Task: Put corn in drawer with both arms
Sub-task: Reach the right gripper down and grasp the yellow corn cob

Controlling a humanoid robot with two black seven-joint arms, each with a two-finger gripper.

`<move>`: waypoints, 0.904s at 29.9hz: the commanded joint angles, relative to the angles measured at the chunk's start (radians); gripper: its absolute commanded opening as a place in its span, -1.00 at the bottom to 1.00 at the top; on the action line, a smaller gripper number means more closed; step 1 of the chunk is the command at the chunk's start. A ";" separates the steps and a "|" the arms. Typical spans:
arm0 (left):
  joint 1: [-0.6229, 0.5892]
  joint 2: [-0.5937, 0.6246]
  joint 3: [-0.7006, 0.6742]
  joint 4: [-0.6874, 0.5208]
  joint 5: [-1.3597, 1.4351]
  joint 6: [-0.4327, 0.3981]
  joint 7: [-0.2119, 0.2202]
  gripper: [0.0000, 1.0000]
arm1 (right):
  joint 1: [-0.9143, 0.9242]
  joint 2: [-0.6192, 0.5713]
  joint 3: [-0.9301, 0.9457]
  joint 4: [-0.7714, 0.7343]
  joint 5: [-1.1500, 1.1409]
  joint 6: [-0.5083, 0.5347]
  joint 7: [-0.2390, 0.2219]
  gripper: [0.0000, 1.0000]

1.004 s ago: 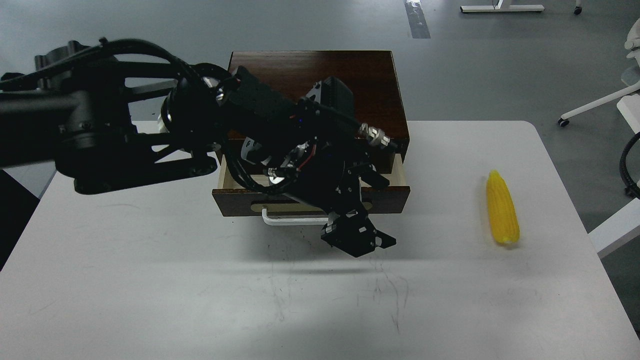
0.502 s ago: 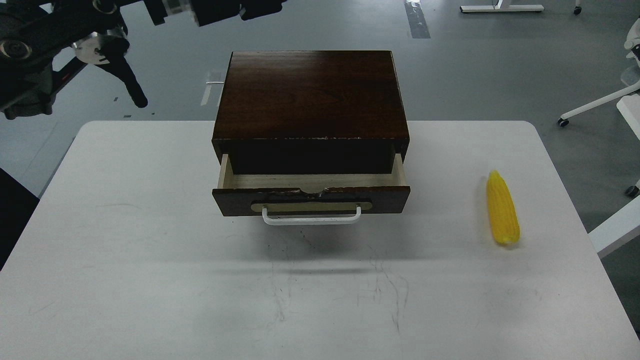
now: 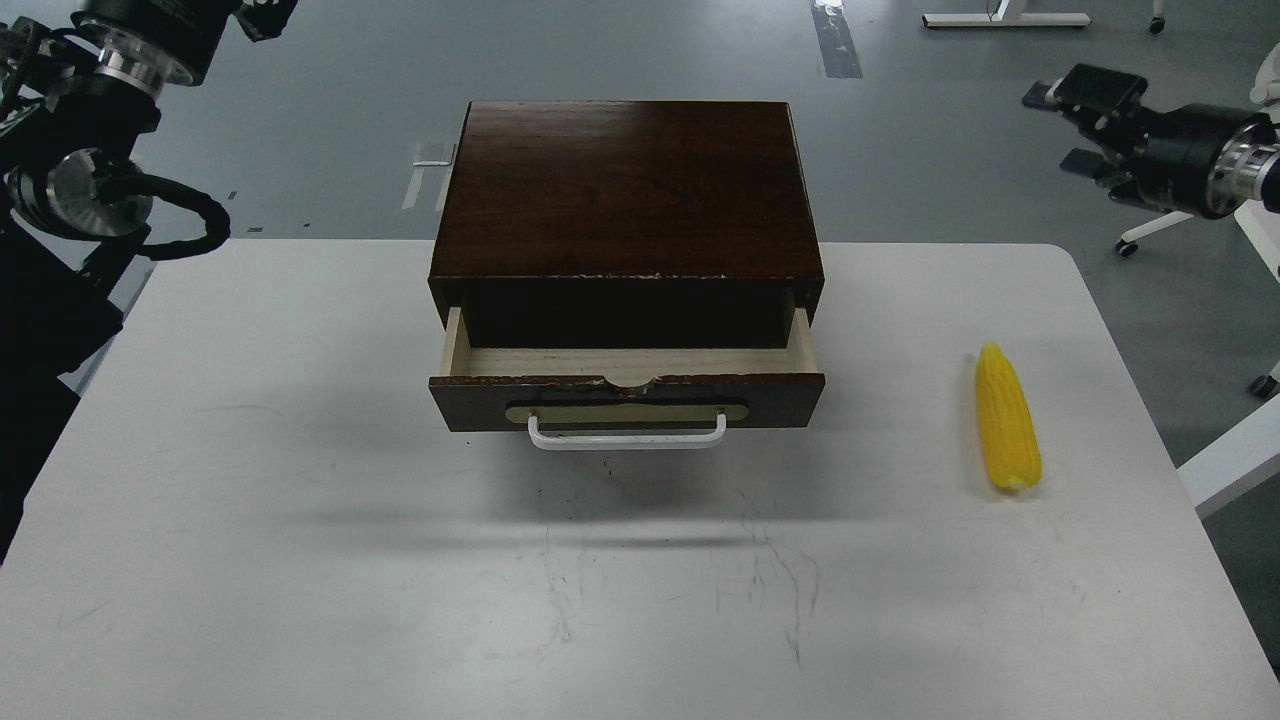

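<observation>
The yellow corn (image 3: 1008, 430) lies on the white table (image 3: 300, 500) at the right, pointed end away from me, well right of the drawer. The drawer (image 3: 627, 398) of the dark brown wooden box (image 3: 625, 190) is pulled partly out; the strip of pale wood inside it that shows is bare. Its white bar handle (image 3: 627, 440) faces me. My left arm (image 3: 90, 190) rises at the upper left and leaves the top edge, so its gripper is out of view. My right gripper (image 3: 1075, 125) hangs open and empty over the floor at the upper right, far above the corn.
The box stands at the table's back middle. A white chair base (image 3: 1190, 215) and other white furniture legs stand on the grey floor to the right, beyond the table's right edge.
My left arm has let go of the drawer handle and swung up and away to the upper left. My right arm has come into view at the upper right. The drawer stays partly open.
</observation>
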 commanded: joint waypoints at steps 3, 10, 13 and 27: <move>0.027 0.061 -0.004 -0.005 -0.074 0.000 0.000 0.96 | -0.011 -0.004 -0.107 0.134 -0.186 -0.045 -0.033 1.00; 0.027 0.075 -0.006 -0.009 -0.082 0.000 0.000 0.96 | 0.006 -0.012 -0.230 0.266 -0.296 -0.044 -0.179 1.00; 0.027 0.086 -0.007 -0.009 -0.081 0.000 0.000 0.96 | -0.008 0.001 -0.244 0.263 -0.368 -0.051 -0.201 1.00; 0.030 0.121 -0.007 -0.012 -0.085 0.000 0.000 0.96 | -0.091 0.122 -0.236 0.163 -0.370 -0.128 -0.207 0.76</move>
